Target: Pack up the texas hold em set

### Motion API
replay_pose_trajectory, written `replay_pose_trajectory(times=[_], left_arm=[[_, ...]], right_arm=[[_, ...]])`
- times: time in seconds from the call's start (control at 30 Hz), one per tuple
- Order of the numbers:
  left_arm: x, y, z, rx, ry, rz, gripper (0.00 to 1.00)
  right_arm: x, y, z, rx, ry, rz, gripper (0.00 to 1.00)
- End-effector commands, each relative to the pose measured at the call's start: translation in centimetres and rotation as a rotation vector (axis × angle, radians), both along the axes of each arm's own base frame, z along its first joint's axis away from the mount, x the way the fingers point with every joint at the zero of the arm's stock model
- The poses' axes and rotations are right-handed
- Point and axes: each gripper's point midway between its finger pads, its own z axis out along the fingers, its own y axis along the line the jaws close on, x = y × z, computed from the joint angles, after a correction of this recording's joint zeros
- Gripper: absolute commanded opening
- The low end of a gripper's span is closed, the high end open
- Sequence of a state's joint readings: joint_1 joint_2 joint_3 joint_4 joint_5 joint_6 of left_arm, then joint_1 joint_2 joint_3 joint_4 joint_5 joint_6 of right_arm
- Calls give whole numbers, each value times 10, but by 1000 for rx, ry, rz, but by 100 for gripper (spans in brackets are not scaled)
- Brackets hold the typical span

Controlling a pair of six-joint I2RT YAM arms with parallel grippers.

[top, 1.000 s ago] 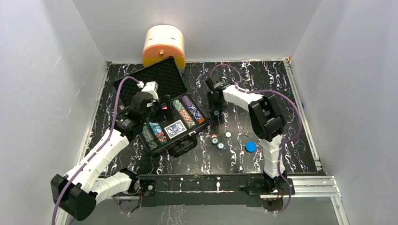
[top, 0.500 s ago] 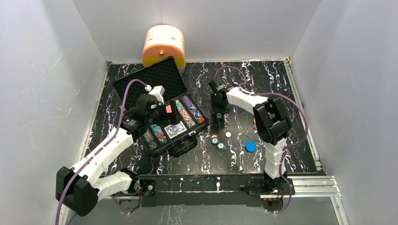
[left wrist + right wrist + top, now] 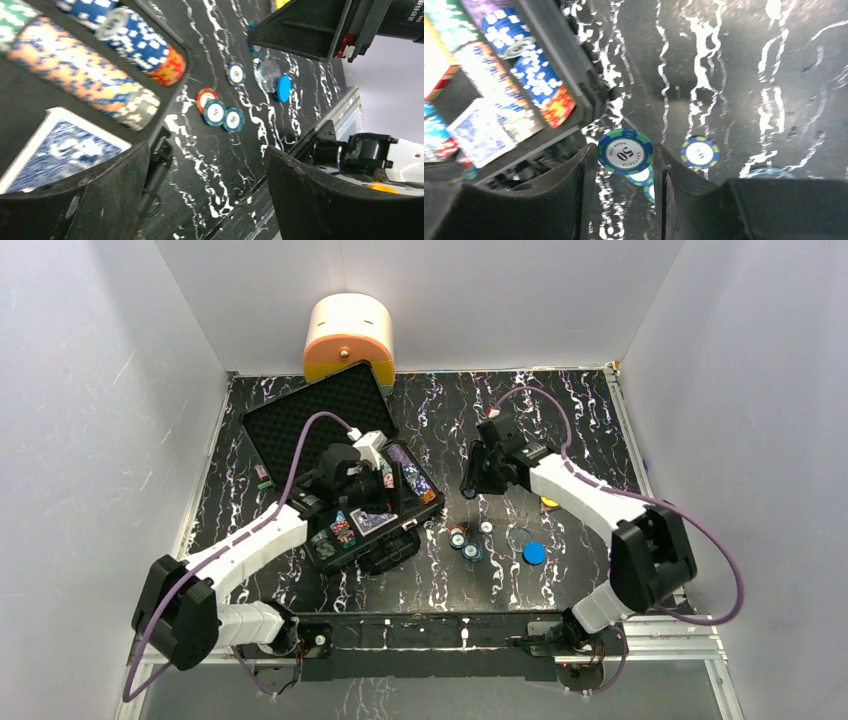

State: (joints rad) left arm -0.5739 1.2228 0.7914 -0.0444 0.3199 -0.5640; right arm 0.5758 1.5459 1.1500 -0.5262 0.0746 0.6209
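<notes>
The black briefcase (image 3: 322, 545) lies open at centre left, its foam lid (image 3: 310, 418) leaning back. Rows of chips (image 3: 415, 478) and a blue deck (image 3: 372, 521) sit inside; they also show in the left wrist view as chip rows (image 3: 85, 75) and deck (image 3: 60, 150). My left gripper (image 3: 378, 468) hovers over the case, open and empty (image 3: 206, 150). My right gripper (image 3: 470, 486) is shut on a blue-green 50 chip (image 3: 625, 151), held above the table just right of the case (image 3: 559, 55). Loose chips (image 3: 463, 543), a blue disc (image 3: 534, 553) and a yellow disc (image 3: 549, 502) lie on the table.
A cream-and-orange rounded container (image 3: 348, 335) stands behind the case. A clear ring (image 3: 517, 536) and a blue-yellow chip (image 3: 699, 152) lie near the loose chips. A small object (image 3: 262, 478) lies left of the case. White walls enclose the marbled table (image 3: 560, 420).
My left gripper has moved right across the open case. My right arm has swung its elbow out to the right, with its gripper staying by the case's right edge.
</notes>
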Motion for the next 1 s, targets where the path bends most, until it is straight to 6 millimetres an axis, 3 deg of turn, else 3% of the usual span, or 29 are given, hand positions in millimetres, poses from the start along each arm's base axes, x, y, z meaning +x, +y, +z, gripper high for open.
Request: replay_pose_trajectory(times=[0.0, 0.17, 0.33, 0.5, 0.6, 0.8, 0.93, 0.97], left_arm=[[-7, -41, 16, -91, -50, -61, 79], [-3, -69, 10, -144, -59, -29, 67], [3, -85, 20, -241, -120, 19, 58], [6, -96, 3, -244, -80, 8, 46], [5, -100, -3, -253, -58, 0, 34], [11, -98, -2, -260, -77, 32, 24], [13, -97, -2, -242, -100, 30, 1], [12, -96, -3, -221, -104, 21, 0]], right_arm=[[-7, 24, 32, 256, -22, -77, 46], [-23, 35, 40, 411, 34, -132, 46], [-33, 43, 46, 522, 74, -162, 46], [-40, 45, 47, 572, 103, -183, 46], [-42, 46, 44, 588, 120, -190, 46], [-44, 50, 41, 616, 148, -197, 46], [-45, 49, 36, 603, 151, -195, 47], [-44, 49, 35, 598, 144, -191, 48]])
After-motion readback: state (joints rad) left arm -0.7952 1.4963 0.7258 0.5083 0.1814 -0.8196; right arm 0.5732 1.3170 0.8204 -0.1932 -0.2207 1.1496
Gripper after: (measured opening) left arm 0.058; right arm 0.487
